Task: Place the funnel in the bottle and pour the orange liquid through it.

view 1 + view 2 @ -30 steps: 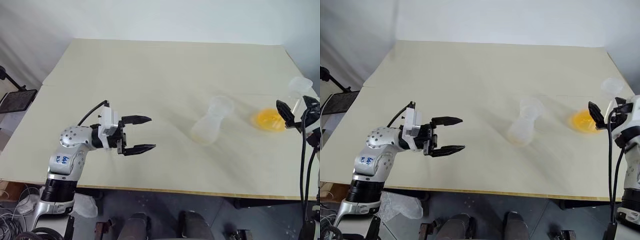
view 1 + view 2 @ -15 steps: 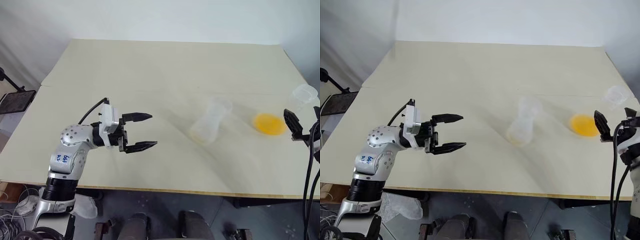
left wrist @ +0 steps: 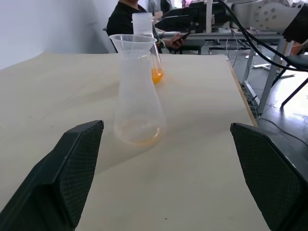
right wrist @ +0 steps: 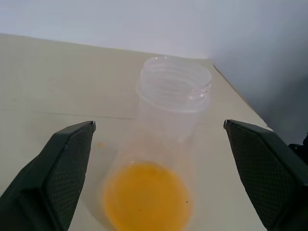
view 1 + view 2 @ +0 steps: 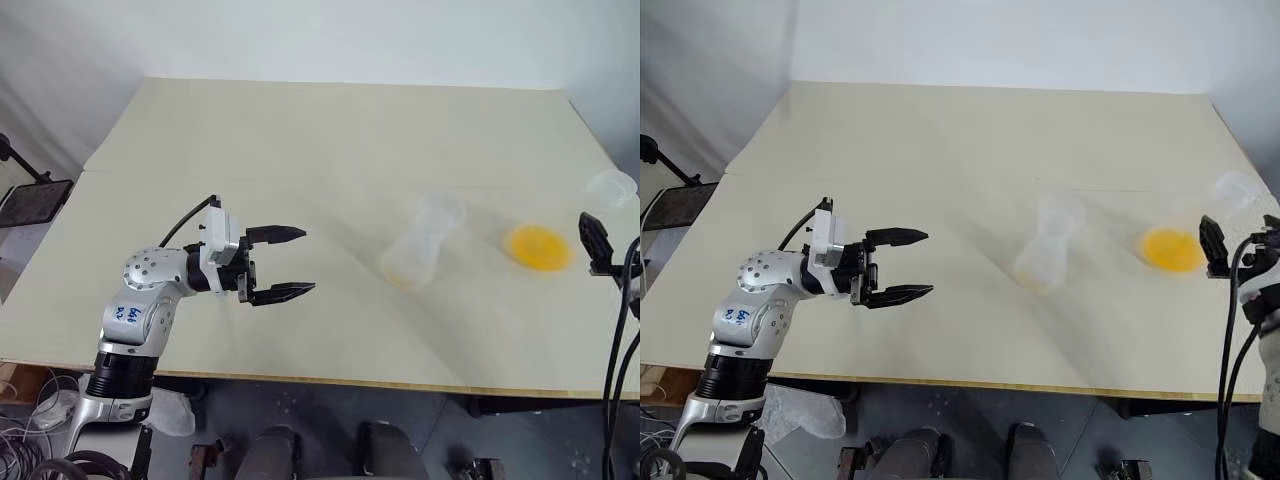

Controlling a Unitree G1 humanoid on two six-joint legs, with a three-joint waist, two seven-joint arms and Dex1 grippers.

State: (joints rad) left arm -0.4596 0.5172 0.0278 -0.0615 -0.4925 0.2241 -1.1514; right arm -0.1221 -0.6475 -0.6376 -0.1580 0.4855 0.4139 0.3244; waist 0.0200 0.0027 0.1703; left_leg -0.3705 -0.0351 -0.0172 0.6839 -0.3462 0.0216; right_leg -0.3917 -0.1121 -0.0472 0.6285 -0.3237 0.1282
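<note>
We find the left gripper (image 5: 283,263) hanging over the near left part of the table (image 5: 300,150), its two black fingers spread wide with nothing between them, pointing across toward the bottle (image 5: 420,255). That clear conical flask stands upright ahead of the fingertips, well apart from them, with bare tabletop in between and nothing else in that lane. In the left wrist view a funnel-like flared top sits at its mouth (image 3: 132,41), though we cannot tell whether it is a separate piece. The right gripper (image 4: 159,139) sits at the table's right edge, fingers likewise wide apart and holding nothing; just ahead of it stands a second clear flask (image 4: 166,144) with a threaded mouth, the orange liquid (image 5: 539,247) pooled in its base. This flask lies between the right gripper and the bottle, close to the right edge. Beyond both grippers the far half of the table is open surface; the near edge runs just below the left gripper.
</note>
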